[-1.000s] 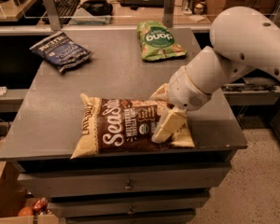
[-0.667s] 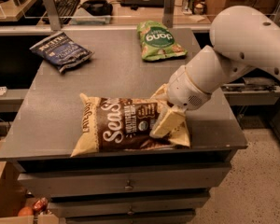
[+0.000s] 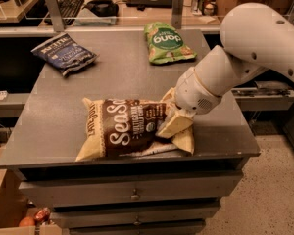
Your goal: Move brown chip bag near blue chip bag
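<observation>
Landmark: the brown chip bag [image 3: 122, 129], lying flat on the grey cabinet top [image 3: 112, 77] with its lettering facing up.
My claw: the gripper [image 3: 175, 124] is at the bag's right end and pressed into the cream-yellow edge there. I cannot tell how far open it is, but it has hold of the bag.
My arm: the white arm [image 3: 245, 48] comes in from the right of the bag and slopes down to it.
Containers: the drawers [image 3: 132, 194] directly below the bag are shut, so their contents are hidden. The bag itself is closed.
Task partner: the blue chip bag [image 3: 63, 54] lies behind the brown bag and to its left, well apart from it.
Change: the brown bag's right end is more bunched than a second ago, and that end and my claw have crept slightly left. The blue bag has not moved.
Other things: a green bag [image 3: 166, 43] lies behind the brown bag to the right, well apart. A keyboard [image 3: 71, 4] sits on a shelf further behind.
In the way: the cabinet top between the brown bag and the blue one is bare.
</observation>
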Controlling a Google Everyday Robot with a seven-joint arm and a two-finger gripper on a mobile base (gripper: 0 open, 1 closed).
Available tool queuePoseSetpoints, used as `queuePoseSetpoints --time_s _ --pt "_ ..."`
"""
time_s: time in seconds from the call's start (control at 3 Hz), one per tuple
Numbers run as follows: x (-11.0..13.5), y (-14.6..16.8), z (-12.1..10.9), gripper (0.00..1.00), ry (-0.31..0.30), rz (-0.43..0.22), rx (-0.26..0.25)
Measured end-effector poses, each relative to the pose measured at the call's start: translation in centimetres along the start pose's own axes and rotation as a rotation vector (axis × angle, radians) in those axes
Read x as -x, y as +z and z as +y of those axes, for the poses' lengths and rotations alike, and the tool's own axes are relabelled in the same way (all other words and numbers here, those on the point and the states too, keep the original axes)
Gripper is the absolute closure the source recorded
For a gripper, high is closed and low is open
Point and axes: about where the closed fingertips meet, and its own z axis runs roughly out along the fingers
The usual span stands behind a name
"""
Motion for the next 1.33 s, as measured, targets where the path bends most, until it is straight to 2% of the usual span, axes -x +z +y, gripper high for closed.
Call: queuePoseSetpoints --time_s 0.33,0.67,1.0,1.33 --pt "0.0 -0.4 -0.3 1.0 0.001 0.003 -0.014" --pt "-0.2 -4.1 -2.8 1.0 0.006 0.023 -0.132" --pt "0.0 -10.6 -6.5 1.0 0.008 0.006 -0.287" --pt "0.0 -10.6 -6.4 1.0 0.008 0.006 -0.287"
